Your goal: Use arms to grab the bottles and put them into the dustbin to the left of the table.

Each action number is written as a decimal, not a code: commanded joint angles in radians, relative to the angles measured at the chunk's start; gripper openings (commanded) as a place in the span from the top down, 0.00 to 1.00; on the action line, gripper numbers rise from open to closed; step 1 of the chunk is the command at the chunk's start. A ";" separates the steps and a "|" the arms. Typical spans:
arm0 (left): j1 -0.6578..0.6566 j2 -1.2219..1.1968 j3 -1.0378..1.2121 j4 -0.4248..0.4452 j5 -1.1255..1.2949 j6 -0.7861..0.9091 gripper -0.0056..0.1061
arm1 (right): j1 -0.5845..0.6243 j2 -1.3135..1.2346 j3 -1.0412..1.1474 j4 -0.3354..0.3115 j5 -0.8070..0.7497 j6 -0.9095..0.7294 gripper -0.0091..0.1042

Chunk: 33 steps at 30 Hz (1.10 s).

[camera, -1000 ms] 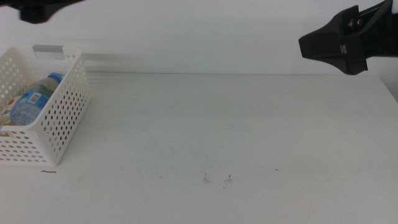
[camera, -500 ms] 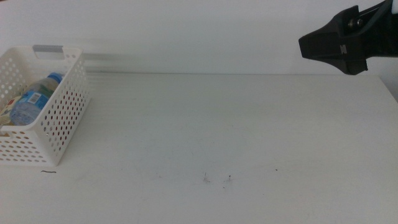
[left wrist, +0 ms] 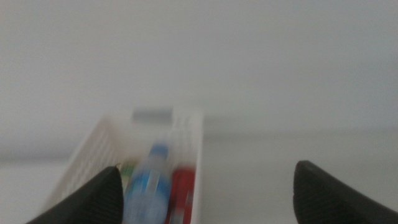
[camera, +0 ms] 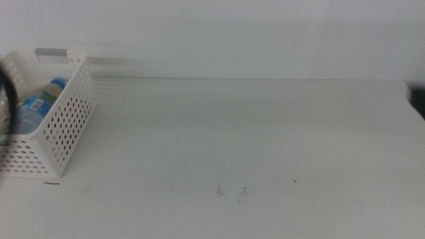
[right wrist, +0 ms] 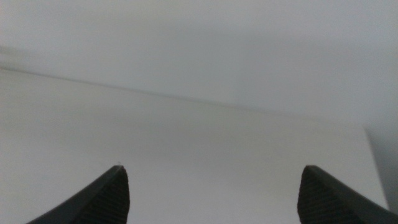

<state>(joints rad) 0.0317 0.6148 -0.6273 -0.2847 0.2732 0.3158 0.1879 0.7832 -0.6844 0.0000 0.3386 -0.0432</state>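
Observation:
The white perforated dustbin (camera: 63,126) stands at the table's left edge. The clear water bottle with blue cap (camera: 36,105) lies inside it. The left wrist view shows the dustbin (left wrist: 189,134) holding the water bottle (left wrist: 146,186), the red cola can (left wrist: 180,190) and a bit of green label (left wrist: 129,167). My left gripper (left wrist: 208,199) is open and empty, back from the dustbin's near end. My right gripper (right wrist: 211,199) is open and empty over bare table (right wrist: 186,137). The middle view shows only a dark cable (camera: 5,93) at the left edge.
The white table (camera: 252,139) has a few tiny dark specks (camera: 242,191) near the front. A dark sliver (camera: 418,99) shows at the right edge. A white wall rises behind the table.
The right gripper has left the upper right of the middle view. A dark cable of the left arm now crosses the left edge in front of the dustbin.

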 commanded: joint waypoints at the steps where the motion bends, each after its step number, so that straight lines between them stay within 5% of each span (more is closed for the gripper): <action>1: 0.039 -0.084 0.134 -0.006 -0.049 -0.007 0.11 | -0.059 -0.115 0.118 -0.015 -0.021 -0.003 0.14; 14: -0.004 -0.508 0.574 0.050 -0.092 -0.007 0.11 | -0.151 -0.755 0.629 -0.015 -0.019 -0.003 0.14; 33: -0.002 -0.615 0.627 0.048 -0.083 -0.007 0.11 | -0.151 -0.783 0.684 -0.011 -0.051 0.000 0.14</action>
